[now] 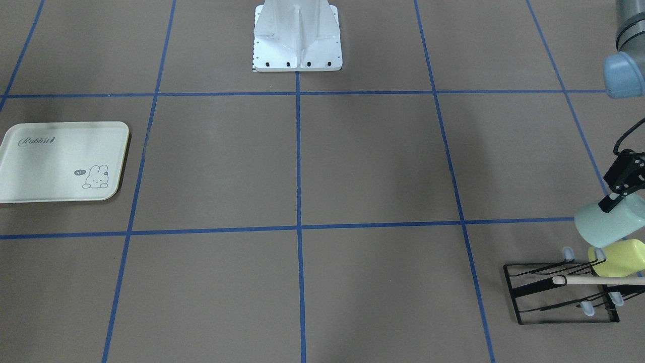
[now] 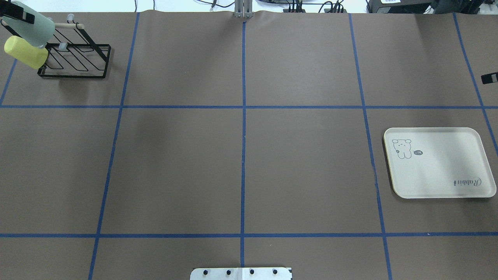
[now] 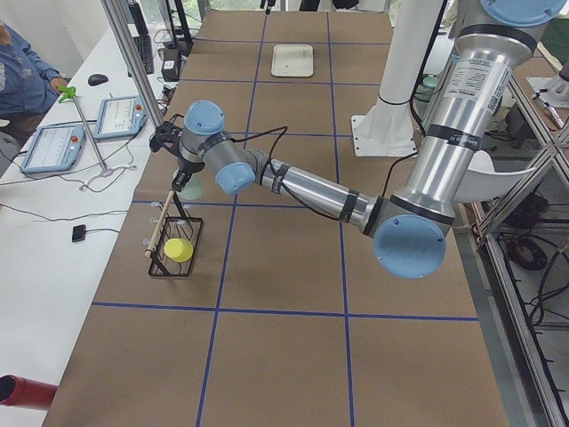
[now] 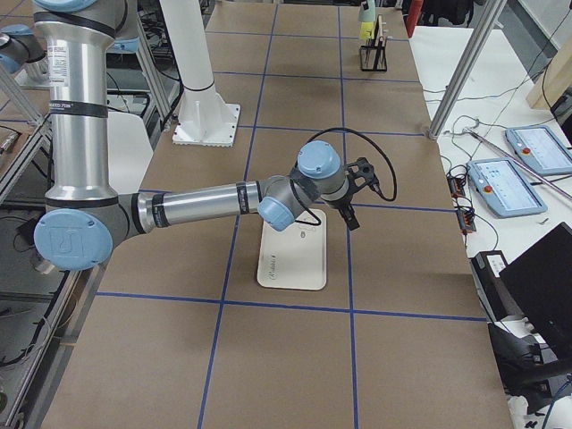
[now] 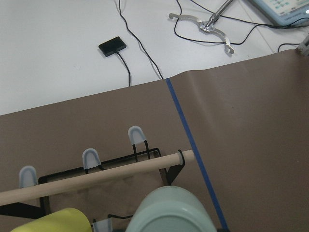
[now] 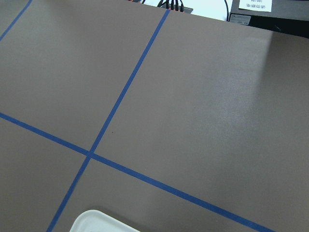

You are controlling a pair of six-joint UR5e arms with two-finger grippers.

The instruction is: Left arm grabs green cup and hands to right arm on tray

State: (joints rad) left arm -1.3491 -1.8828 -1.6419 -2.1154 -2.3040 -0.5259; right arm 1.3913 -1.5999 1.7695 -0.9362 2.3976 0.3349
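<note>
Exterior front-facing: left gripper (image 1: pixel 610 201) pinches green cup (image 1: pixel 607 224) above rack (image 1: pixel 529 288); tray (image 1: pixel 55 161) well apart across bare table; right gripper (image 4: pixel 349 214) opening can't be told.

Cream tray (image 1: pixel 50 166) on the counter (image 1: pixel 302 166): cursive lettering (image 1: pixel 36 141) reads "Rabbit"; a speech bubble (image 1: pixel 79 172) beside the bunny drawing (image 1: pixel 97 177) reads "hi". Both appear inverted in the overhead view. Print on the left arm (image 3: pixel 462 84), the right arm (image 4: pixel 67 67) and a white label (image 6: pixel 255 5) is illegible.
</note>
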